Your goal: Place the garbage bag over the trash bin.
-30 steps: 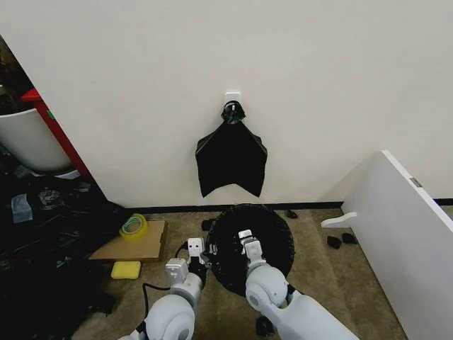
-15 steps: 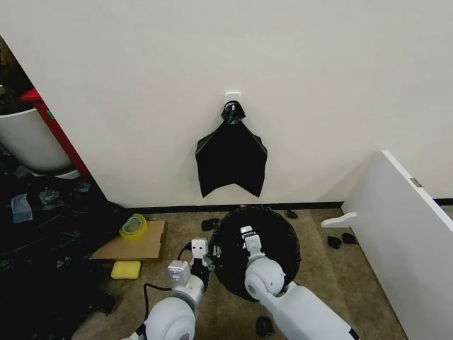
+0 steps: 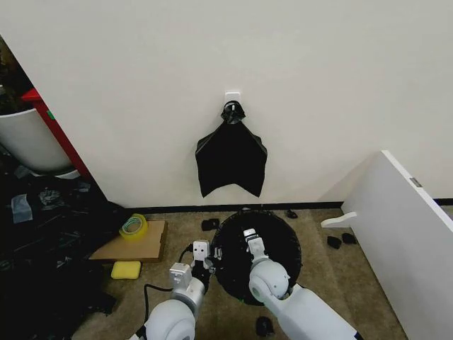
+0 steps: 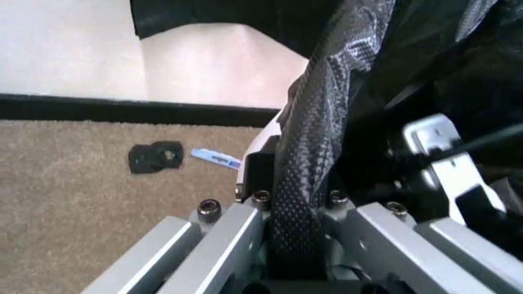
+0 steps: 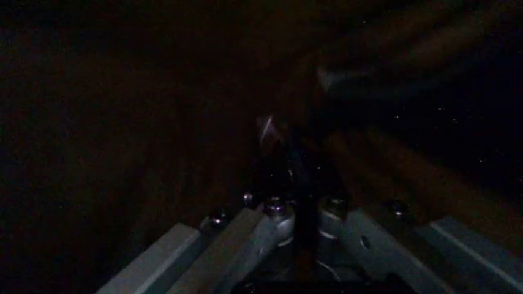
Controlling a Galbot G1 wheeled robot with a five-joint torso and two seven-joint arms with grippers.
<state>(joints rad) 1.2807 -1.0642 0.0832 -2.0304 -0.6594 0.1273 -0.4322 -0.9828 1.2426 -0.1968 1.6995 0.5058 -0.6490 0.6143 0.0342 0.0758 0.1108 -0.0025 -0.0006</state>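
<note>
Head view: the bag (image 3: pixel 272 244) sits stretched over the bin on the carpet by the wall, left gripper (image 3: pixel 201 253) at its left edge, right gripper (image 3: pixel 251 239) inside the opening. Left wrist: jaws clamped on a bag fold (image 4: pixel 307 159). Right wrist: dark plastic (image 5: pixel 163 122) all round, fingers seemingly pinching it.

Garbage bag (image 3: pixel 272 244) between both tools.

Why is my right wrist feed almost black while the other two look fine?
Right wrist view: the right gripper sits inside the dark garbage bag, so little light reaches it and the picture is dim and grainy. Left wrist view: bright, with the left gripper clamped on a bag fold; nearby plastic looks soft. Head view: evenly lit, no glare.
</note>
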